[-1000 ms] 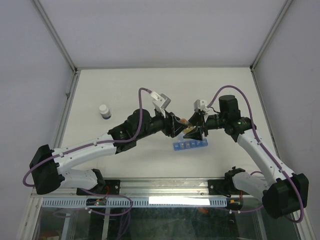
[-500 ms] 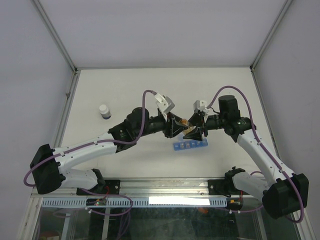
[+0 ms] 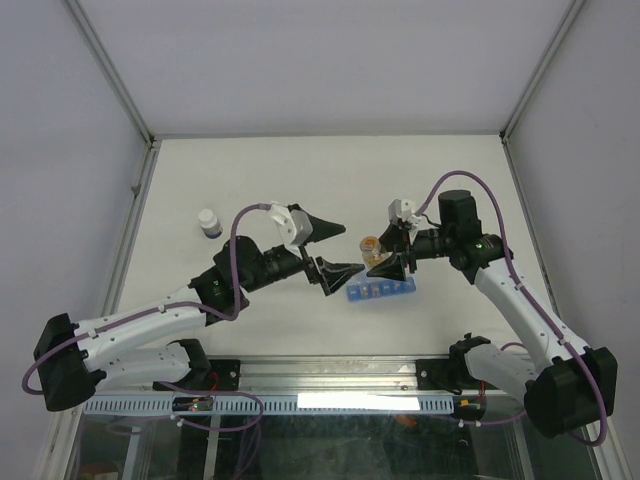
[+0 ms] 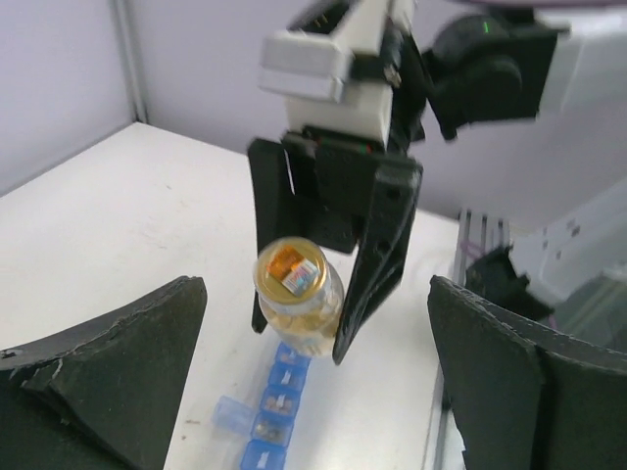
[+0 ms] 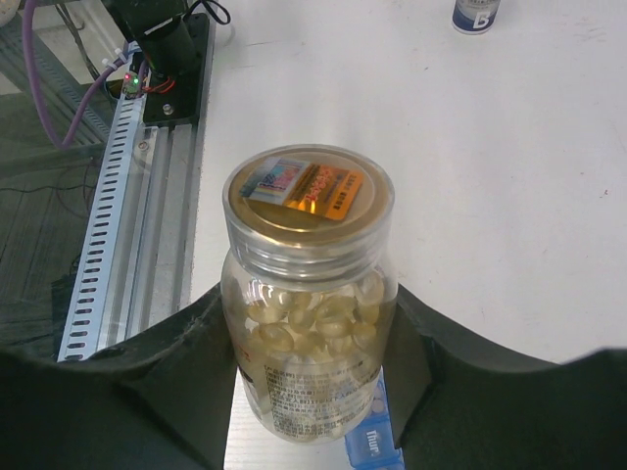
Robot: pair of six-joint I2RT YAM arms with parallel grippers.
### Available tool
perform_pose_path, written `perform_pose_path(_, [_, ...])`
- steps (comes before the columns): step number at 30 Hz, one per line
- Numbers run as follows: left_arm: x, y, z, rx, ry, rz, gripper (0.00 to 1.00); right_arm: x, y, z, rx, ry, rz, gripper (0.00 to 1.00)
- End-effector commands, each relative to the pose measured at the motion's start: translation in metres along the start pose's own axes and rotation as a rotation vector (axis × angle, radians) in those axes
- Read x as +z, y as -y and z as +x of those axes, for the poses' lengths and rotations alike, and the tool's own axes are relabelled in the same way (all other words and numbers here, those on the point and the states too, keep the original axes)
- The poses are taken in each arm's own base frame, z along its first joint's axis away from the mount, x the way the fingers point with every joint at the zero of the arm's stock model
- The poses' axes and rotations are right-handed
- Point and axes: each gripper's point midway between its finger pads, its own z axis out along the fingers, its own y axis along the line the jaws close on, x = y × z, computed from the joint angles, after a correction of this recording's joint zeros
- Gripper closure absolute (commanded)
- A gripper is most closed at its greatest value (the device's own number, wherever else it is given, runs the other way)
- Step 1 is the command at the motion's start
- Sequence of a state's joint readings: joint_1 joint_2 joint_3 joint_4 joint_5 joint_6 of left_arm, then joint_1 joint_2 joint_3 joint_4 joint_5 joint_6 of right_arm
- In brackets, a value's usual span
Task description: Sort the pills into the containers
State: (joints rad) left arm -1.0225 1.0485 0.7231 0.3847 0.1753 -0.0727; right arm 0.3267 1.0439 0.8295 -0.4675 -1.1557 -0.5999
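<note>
Blue strip (image 3: 379,291), one; pill bottles (image 5: 309,323), two.

Your left arm (image 3: 150,322) is held high, stretching from the near-left base toward the middle of the table. The left gripper (image 3: 354,248) points right with its jaws spread wide and nothing between them. Your right arm (image 3: 520,305) climbs from the near-right base, bends at the elbow and reaches left. The right gripper (image 3: 382,252) faces the left one, just apart from it. Both its fingers are pressed against the sides of a pill bottle (image 5: 309,294).
</note>
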Motion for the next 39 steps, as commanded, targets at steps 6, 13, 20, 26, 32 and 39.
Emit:
perform_pose_path(6, [0.014, -0.025, -0.028, -0.265, 0.071, -0.22, 0.09, -0.002, 0.004, -0.016, -0.056, 0.029, 0.012, 1.0])
perform_pose_path(13, [0.03, -0.023, -0.019, -0.258, -0.005, -0.244, 0.15, -0.002, 0.004, -0.016, -0.056, 0.027, 0.012, 1.0])
perform_pose_path(20, [0.041, -0.015, -0.01, -0.252, -0.053, -0.216, 0.27, -0.002, 0.005, -0.015, -0.056, 0.026, 0.013, 1.0])
perform_pose_path(26, [0.045, -0.014, -0.002, -0.251, -0.08, -0.219, 0.32, -0.002, 0.005, -0.015, -0.057, 0.027, 0.013, 1.0])
perform_pose_path(32, [0.047, -0.013, 0.003, -0.249, -0.095, -0.213, 0.4, -0.002, 0.005, -0.015, -0.056, 0.026, 0.013, 1.0])
perform_pose_path(39, [0.047, -0.015, 0.005, -0.236, -0.105, -0.217, 0.77, -0.002, 0.004, -0.016, -0.057, 0.028, 0.012, 1.0])
